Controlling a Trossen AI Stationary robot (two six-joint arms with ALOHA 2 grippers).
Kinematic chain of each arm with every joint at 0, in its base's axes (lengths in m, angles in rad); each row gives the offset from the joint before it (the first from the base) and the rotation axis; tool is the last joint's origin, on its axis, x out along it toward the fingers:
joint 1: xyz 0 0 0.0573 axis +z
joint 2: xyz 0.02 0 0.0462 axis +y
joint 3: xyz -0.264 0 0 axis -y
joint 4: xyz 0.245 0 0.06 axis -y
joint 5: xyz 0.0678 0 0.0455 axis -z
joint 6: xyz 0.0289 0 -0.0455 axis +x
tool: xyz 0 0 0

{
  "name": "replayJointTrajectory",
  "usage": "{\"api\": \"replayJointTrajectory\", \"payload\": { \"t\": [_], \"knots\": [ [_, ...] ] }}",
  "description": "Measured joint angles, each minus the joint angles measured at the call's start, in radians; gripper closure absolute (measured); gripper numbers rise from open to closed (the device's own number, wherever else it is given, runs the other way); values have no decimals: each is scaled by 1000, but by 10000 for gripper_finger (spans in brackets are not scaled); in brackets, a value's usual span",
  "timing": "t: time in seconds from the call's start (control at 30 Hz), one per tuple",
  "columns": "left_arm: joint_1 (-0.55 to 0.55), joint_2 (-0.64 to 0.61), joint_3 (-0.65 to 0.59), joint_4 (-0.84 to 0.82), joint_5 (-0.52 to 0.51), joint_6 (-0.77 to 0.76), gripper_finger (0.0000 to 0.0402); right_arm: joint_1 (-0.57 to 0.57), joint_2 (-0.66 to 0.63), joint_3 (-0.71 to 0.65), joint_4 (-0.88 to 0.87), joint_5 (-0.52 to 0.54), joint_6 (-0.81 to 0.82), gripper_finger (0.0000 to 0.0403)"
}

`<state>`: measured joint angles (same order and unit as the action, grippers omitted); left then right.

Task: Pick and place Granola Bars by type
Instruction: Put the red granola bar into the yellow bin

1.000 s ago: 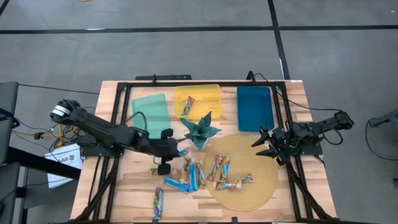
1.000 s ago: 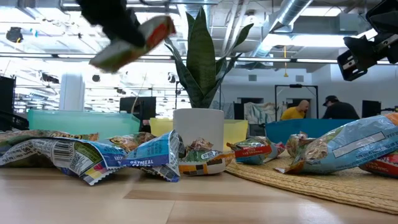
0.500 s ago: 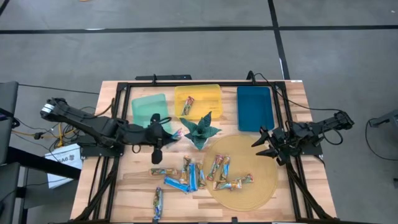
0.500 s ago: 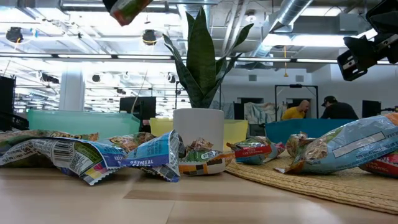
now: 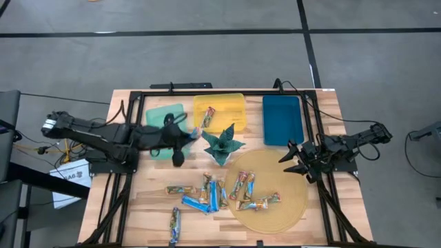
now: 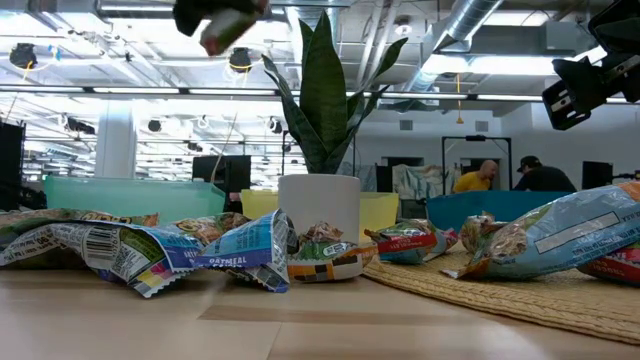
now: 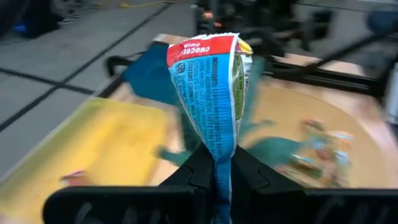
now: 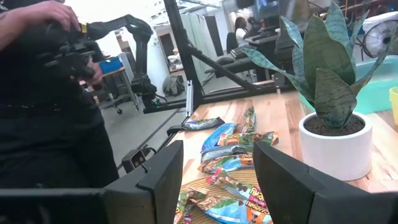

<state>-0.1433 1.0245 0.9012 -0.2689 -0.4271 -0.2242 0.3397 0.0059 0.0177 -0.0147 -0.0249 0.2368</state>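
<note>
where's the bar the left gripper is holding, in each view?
High view: granola bar at the left gripper, between the green tray and the plant.
Low view: top edge, left of the plant leaves.
Left wrist view: centre, upright, pinched at its lower end.
Right wrist view: not in it.
Shared landmark: the plant.

Three trays (image 5: 282, 118) behind plant (image 5: 222, 144), granola bars (image 5: 207, 193) before it, some on mat (image 5: 293, 204)
</note>
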Motion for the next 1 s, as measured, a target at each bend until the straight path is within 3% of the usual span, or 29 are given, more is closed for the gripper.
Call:
{"api": "replayJointTrajectory", "payload": {
  "t": [0.33, 0.53, 0.8, 1.0],
  "knots": [
    [325, 7, 0, 78, 0, 26, 383, 0, 0, 0, 0, 0, 0, 214],
    [490, 10, 0, 84, 0, -47, 383, 0, 0, 0, 0, 0, 0, 214],
    [546, 30, 0, 93, 1, -88, 383, 0, 0, 0, 0, 0, 0, 214],
    [567, 112, 0, 115, 11, -180, 383, 0, 0, 0, 0, 0, 0, 214]
  ]
}}
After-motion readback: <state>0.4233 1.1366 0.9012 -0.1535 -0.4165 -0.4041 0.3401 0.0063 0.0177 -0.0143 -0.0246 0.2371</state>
